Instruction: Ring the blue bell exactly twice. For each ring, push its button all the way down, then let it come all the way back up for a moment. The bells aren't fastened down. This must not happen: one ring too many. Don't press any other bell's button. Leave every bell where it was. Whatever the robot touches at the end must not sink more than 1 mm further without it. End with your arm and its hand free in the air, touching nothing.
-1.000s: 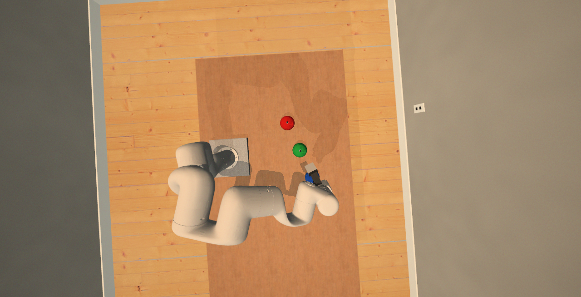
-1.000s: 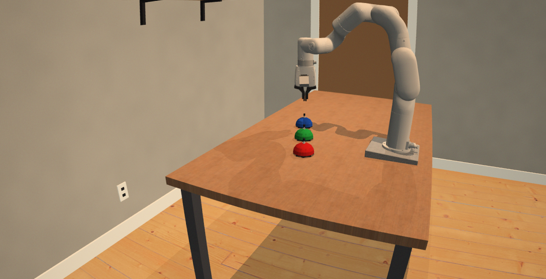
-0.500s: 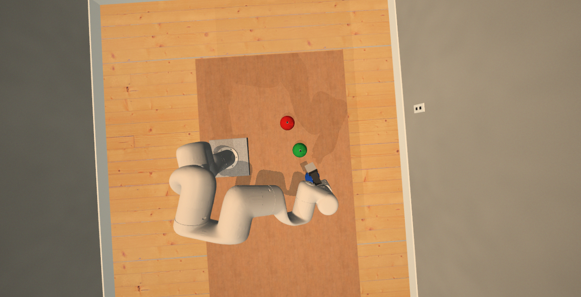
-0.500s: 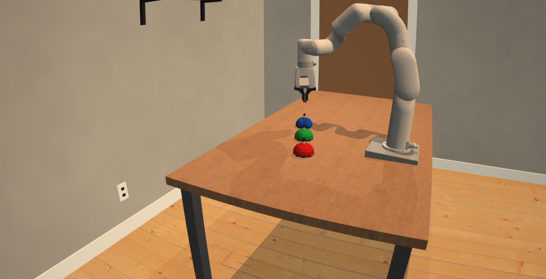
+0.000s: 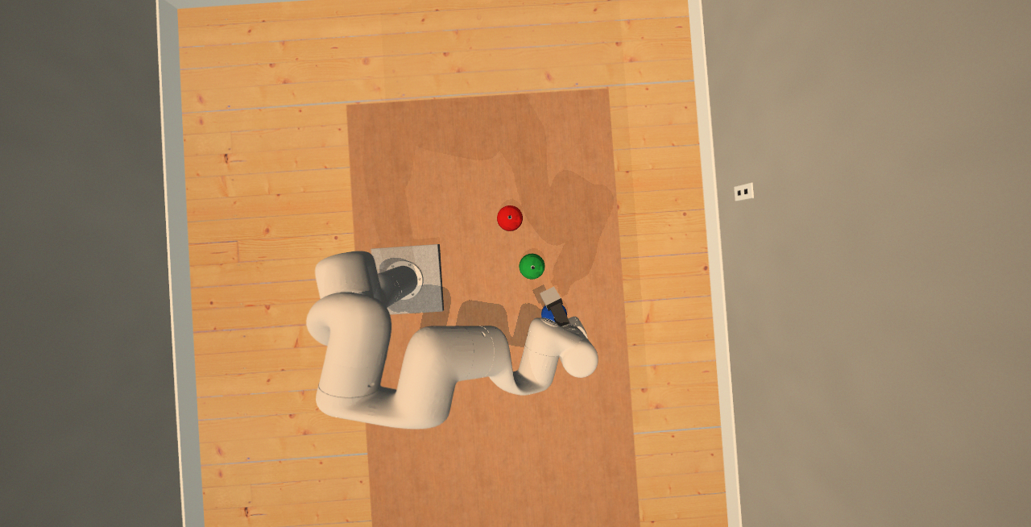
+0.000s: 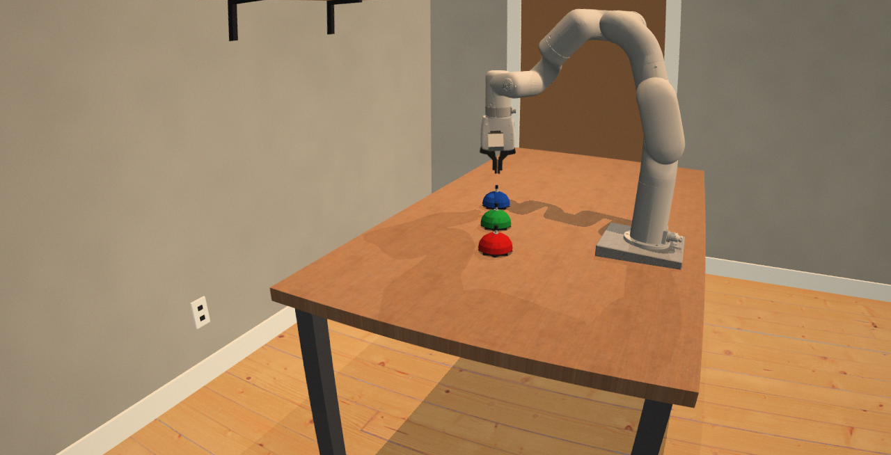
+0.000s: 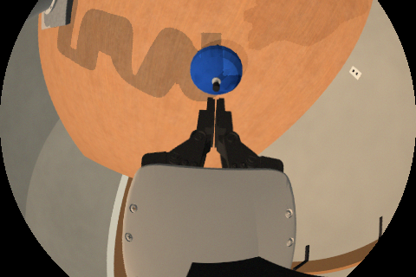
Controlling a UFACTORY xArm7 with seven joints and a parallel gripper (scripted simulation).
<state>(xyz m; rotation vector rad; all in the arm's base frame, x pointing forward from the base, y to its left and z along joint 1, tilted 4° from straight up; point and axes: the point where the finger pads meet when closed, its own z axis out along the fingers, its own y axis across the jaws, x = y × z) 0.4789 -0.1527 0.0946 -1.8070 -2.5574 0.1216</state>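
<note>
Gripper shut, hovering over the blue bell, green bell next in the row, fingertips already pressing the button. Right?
Not pressing. In the exterior view the shut gripper hangs above the blue bell with a gap to its button. The green bell is next in the row.

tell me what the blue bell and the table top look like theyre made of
Blue bell: smooth dome with a soft sheen, probably painted metal or plastic; its small button looks dark and hard. Table top: matte reddish-brown wood with faint grain, possibly veneer.

Your table [image 6: 436, 302] carries three bells in a row, blue [image 6: 495, 200], green [image 6: 495, 220], red [image 6: 495, 243], plus the arm's base plate [image 6: 607, 252].
</note>
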